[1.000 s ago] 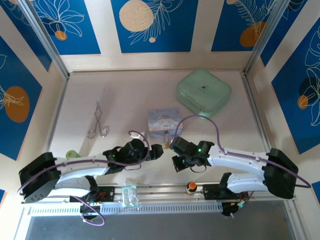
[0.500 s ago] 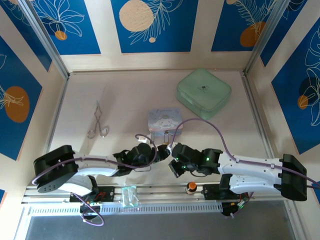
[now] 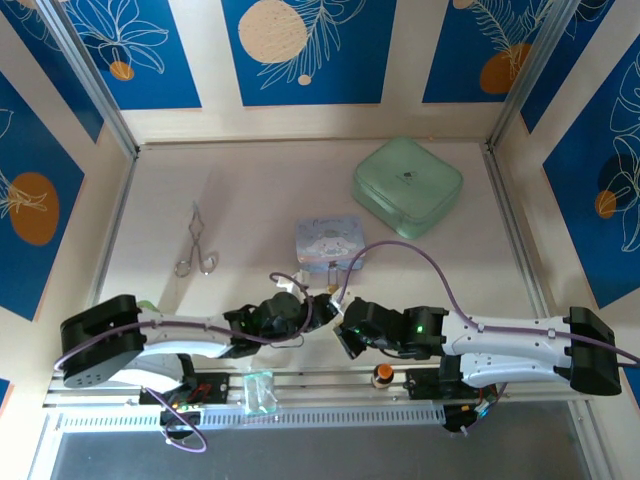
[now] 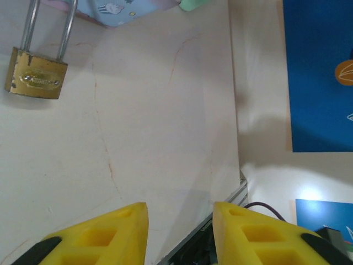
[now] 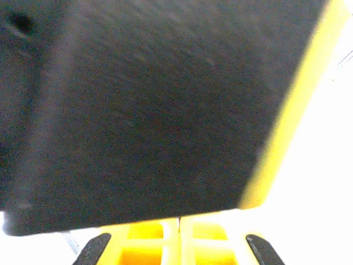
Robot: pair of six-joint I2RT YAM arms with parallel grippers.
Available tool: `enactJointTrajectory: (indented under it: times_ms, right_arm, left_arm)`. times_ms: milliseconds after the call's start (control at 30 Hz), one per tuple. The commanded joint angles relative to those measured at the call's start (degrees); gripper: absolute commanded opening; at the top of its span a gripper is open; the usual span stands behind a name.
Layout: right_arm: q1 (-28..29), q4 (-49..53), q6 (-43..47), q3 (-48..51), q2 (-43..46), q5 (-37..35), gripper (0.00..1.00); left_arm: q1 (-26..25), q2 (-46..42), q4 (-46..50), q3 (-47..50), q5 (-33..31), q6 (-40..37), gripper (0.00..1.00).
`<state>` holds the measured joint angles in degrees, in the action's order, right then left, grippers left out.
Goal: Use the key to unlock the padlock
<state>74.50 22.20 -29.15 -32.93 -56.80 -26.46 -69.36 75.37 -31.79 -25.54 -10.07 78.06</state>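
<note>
The padlock (image 4: 36, 74) has a brass body and a thin silver shackle, and it lies flat on the table just in front of the blue tin (image 4: 127, 8). From above, the padlock (image 3: 331, 268) is a small speck by the tin (image 3: 328, 240). My left gripper (image 4: 179, 221) is open and empty, hanging over bare table near the front edge, well short of the padlock. My right gripper (image 5: 179, 226) is shut, its yellow fingers pressed together. A hairline dark seam between them is too thin to identify. The key is hidden. In the top view the left gripper (image 3: 320, 303) and right gripper (image 3: 343, 322) almost touch.
A black body with a yellow edge (image 5: 143, 105) blocks the right wrist view at close range. Silver forceps (image 3: 195, 243) lie at the left. A green case (image 3: 407, 186) sits at the back right. The metal rail (image 3: 300, 380) runs along the near edge.
Both grippers have risen a little and closed in on each other. The right gripper has come up and slightly left. The padlock has stayed put.
</note>
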Motion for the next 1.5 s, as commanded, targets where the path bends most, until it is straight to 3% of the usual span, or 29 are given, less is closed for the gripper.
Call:
enactJointTrajectory:
  times_ms: [0,233,333,533,600,933,1167,1267,1300,1367,1467]
  right_arm:
    - [-0.2,-1.45,-1.57,0.93,1.05,-1.73,0.04]
    - [-1.05,-2.39,-2.06,1.55,2.46,-0.95,0.03]
    - [-1.5,-2.25,-2.24,1.81,2.9,-0.62,0.04]
    - [-2.66,-2.8,-2.53,2.2,3.0,0.09,0.04]
    - [-3.34,-3.67,-2.92,2.56,3.22,0.83,0.03]
    - [-5.05,-5.99,-3.46,3.03,3.28,2.78,0.04]
    - [-5.94,-6.56,-3.43,3.4,3.29,3.36,0.04]
    - [-6.39,-6.38,-4.41,3.74,3.94,4.09,0.06]
    - [-6.83,-6.3,-5.44,3.97,4.57,4.5,0.12]
    - [-9.91,-6.84,-8.6,4.97,6.77,8.47,0.55]
    - [-16.36,-10.23,-13.29,7.71,11.41,16.9,1.0]
  left_arm:
    - [-0.93,-1.74,4.4,-0.5,-2.01,-1.27,0.36]
    - [-1.36,1.19,3.36,-1.33,-0.31,-1.58,0.24]
    - [-1.74,1.75,3.14,-1.36,-0.58,-1.6,0.12]
    - [-1.81,2.75,2.36,-1.59,0.6,-1.79,0.0]
    - [-1.83,2.77,2.47,-1.86,0.75,-1.98,0.01]
    - [-2.1,2.76,4.37,-2.97,0.65,-3.91,0.21]
    - [-2.27,3.34,4.67,-3.29,0.57,-3.89,0.0]
    - [-2.29,2.86,5.54,-3.38,0.17,-4.47,0.0]
    - [-2.31,2.54,5.8,-3.31,-0.21,-4.66,0.0]
    - [-2.03,1.25,6.04,-2.86,-1.54,-5.79,0.0]
    - [-0.69,-1.12,7.63,-3.02,-1.79,-8.72,0.0]
